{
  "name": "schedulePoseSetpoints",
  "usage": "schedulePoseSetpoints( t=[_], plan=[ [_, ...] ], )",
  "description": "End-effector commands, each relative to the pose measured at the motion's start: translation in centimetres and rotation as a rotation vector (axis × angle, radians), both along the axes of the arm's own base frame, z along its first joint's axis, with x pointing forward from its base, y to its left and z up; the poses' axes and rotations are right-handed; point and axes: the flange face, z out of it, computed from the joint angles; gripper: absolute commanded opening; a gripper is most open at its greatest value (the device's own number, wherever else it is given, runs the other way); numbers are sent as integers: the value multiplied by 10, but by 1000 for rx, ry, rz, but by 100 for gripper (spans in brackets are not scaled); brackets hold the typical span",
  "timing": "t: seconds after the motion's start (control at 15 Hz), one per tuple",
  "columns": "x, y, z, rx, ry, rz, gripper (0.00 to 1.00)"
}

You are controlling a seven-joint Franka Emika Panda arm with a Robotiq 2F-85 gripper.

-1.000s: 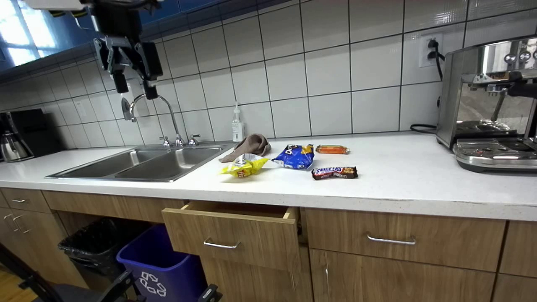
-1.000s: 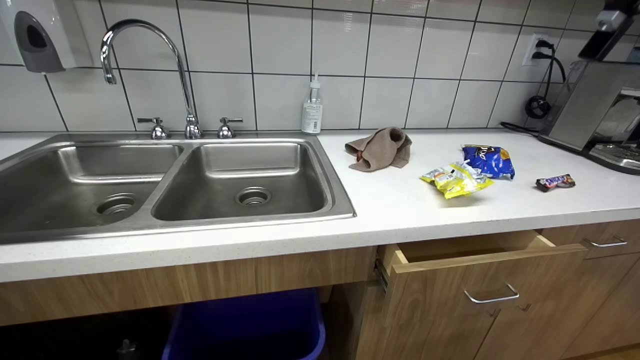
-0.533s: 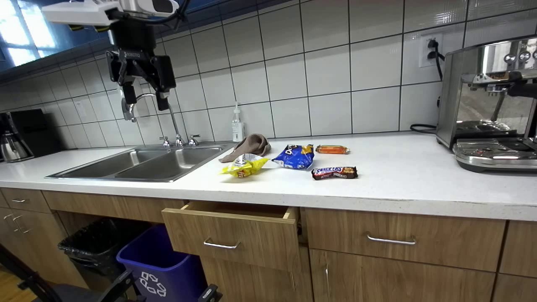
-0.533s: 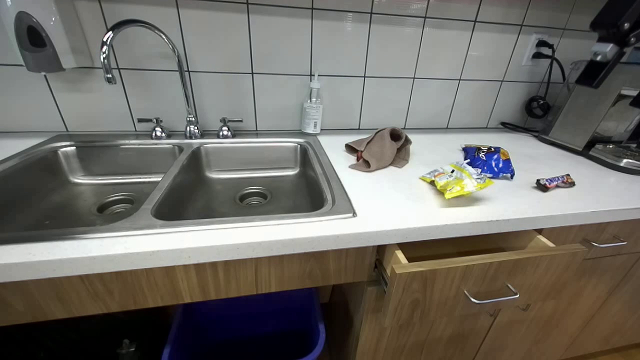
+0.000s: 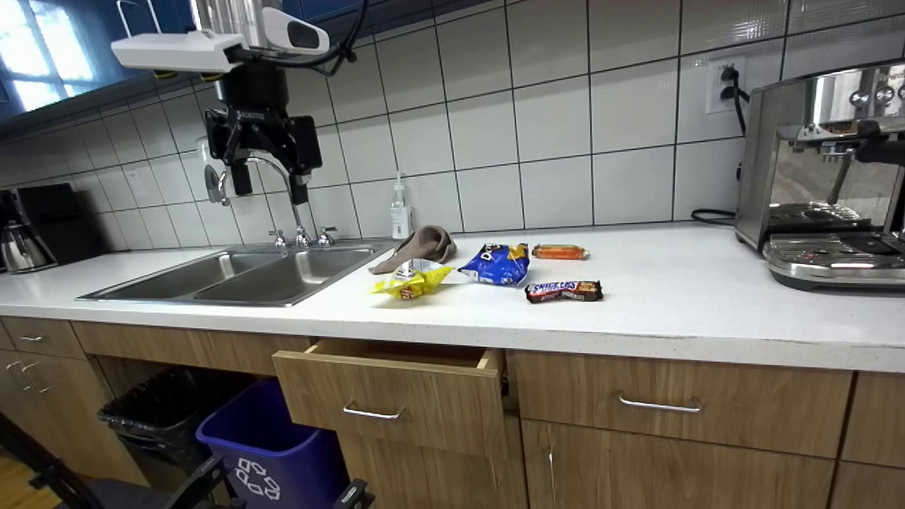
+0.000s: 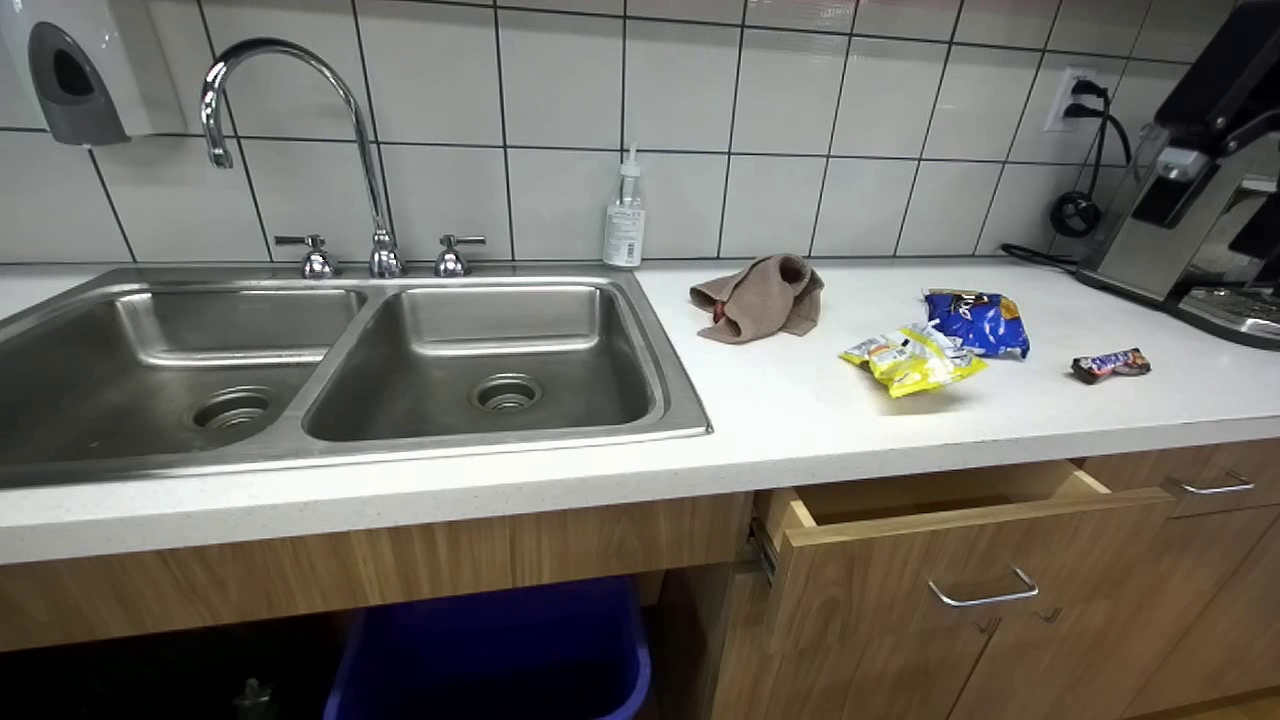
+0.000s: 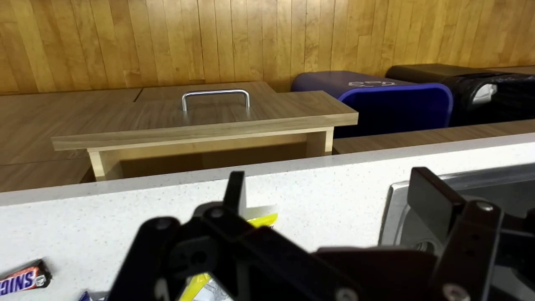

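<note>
My gripper [image 5: 270, 186] hangs above the counter near the faucet, its jaws wide apart with nothing between them. In the wrist view, the gripper [image 7: 330, 184] partly covers a yellow chip bag [image 7: 263, 220] on the counter, well apart from it. Beside that yellow bag [image 5: 412, 278] lie a blue Doritos bag [image 5: 498, 264] and a Snickers bar [image 5: 563, 291]. An orange packet [image 5: 560, 252] sits farther back. A crumpled brown cloth [image 6: 762, 298] rests between the sink and the bags. Only part of the gripper shows at the right edge of an exterior view.
A pulled-out drawer [image 5: 396, 403] juts from under the counter edge. The double sink [image 6: 680, 400] has a tall faucet [image 6: 365, 150] and a soap bottle [image 6: 625, 220]. An espresso machine [image 5: 841, 177] stands at right. Below are a blue recycling bin [image 5: 276, 452] and a black bin [image 5: 152, 424].
The gripper has come lower and moved to the right in the exterior view that shows it whole, its jaws staying open. The counter items and drawer have not moved.
</note>
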Motion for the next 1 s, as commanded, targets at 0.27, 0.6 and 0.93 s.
schedulePoseSetpoints(
  t=[0.27,0.6,0.93],
  plan=[
    [13,-11,-28,-33,-46,13,100],
    [15,-16,-52,-46,-30,15,100],
    [17,-19,-74,-52,-30,5,100]
  ],
)
